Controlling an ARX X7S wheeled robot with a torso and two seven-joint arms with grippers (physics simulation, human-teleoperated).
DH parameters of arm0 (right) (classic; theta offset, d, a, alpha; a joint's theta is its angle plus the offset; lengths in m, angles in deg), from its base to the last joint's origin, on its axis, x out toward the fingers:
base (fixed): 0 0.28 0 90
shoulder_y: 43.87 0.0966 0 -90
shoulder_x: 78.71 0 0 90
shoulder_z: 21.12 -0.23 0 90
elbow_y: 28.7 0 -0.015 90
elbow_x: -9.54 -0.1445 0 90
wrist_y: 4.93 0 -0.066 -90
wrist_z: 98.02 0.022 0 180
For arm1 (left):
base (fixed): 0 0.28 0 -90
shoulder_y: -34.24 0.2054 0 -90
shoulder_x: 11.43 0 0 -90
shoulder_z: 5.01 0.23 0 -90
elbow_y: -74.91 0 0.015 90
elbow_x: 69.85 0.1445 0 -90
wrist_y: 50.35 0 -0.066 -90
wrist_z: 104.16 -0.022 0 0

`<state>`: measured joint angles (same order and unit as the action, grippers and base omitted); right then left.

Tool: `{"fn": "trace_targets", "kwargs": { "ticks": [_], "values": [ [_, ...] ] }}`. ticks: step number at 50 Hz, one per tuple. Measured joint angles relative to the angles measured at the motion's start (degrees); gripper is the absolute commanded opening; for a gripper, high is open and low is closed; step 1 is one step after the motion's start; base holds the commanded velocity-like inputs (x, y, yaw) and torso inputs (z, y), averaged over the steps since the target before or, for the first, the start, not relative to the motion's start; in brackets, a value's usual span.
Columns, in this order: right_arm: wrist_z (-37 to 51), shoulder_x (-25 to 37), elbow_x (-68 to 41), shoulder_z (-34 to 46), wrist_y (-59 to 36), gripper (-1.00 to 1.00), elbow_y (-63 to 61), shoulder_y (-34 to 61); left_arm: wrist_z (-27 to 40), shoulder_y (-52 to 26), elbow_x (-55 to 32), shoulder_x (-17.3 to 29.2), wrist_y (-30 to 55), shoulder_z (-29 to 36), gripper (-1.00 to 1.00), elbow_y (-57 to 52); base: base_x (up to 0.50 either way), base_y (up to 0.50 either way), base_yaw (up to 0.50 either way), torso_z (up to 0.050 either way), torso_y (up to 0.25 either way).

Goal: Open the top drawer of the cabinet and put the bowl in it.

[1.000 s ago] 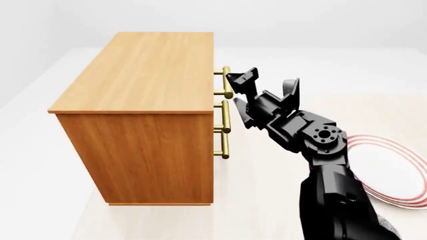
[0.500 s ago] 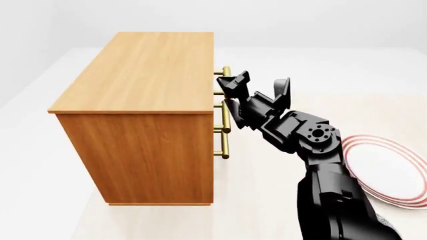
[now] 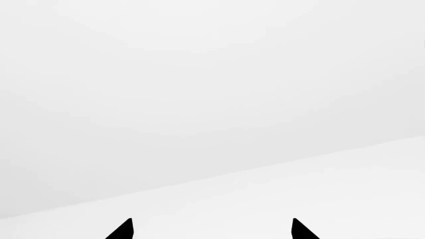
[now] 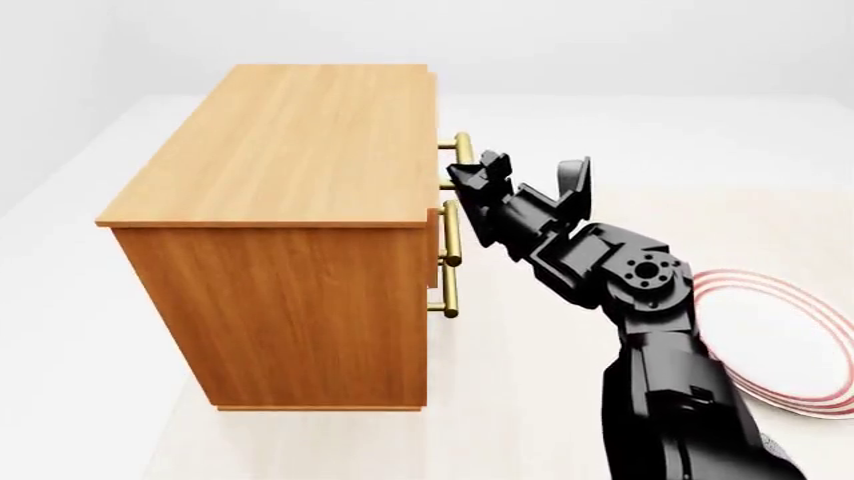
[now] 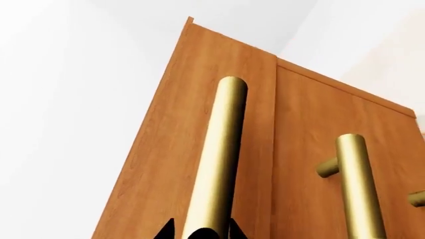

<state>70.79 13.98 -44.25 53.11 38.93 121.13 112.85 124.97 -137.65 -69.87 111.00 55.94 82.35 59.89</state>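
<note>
The orange-brown cabinet [image 4: 294, 150] stands at the left of the head view. Its top drawer [image 4: 433, 120] sticks out a little from the cabinet front, and its front fills part of the right wrist view [image 5: 166, 149]. My right gripper [image 4: 478, 180] is shut on the top drawer's brass bar handle [image 4: 463, 148]. In the right wrist view the jaws [image 5: 201, 230] sit on either side of that bar [image 5: 222, 149]. The bowl is almost hidden behind my right arm; only a speckled grey sliver [image 4: 777, 442] shows. My left gripper [image 3: 211, 231] is open and empty.
A flat white plate with red rings [image 4: 787, 340] lies on the floor at the right, beside my right arm. The two lower drawers' brass handles [image 4: 450, 265] show below the top one. The left wrist view shows only pale floor and wall.
My right gripper moved in onto the top drawer's handle and closed on it. The top drawer has come out of the cabinet front by a small amount.
</note>
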Motion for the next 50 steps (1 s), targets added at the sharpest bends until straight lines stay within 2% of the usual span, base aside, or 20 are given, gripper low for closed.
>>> {"fn": "trace_targets", "kwargs": {
  "ticks": [27, 50],
  "values": [
    [8.5, 3.6, -2.9, -4.0, -5.0, -1.00, -10.4, -3.9, -0.3, 0.4, -0.1, 0.1, -0.5, -0.3, 1.00, 0.0, 0.00, 0.00, 0.00, 0.000, 0.002],
    [12.6, 5.9, -3.9, -5.9, -7.2, -1.00, -14.0, -4.9, -0.5, 0.7, 0.0, 0.1, -0.9, -0.6, 1.00, 0.0, 0.00, 0.00, 0.00, 0.000, 0.003]
  ]
}}
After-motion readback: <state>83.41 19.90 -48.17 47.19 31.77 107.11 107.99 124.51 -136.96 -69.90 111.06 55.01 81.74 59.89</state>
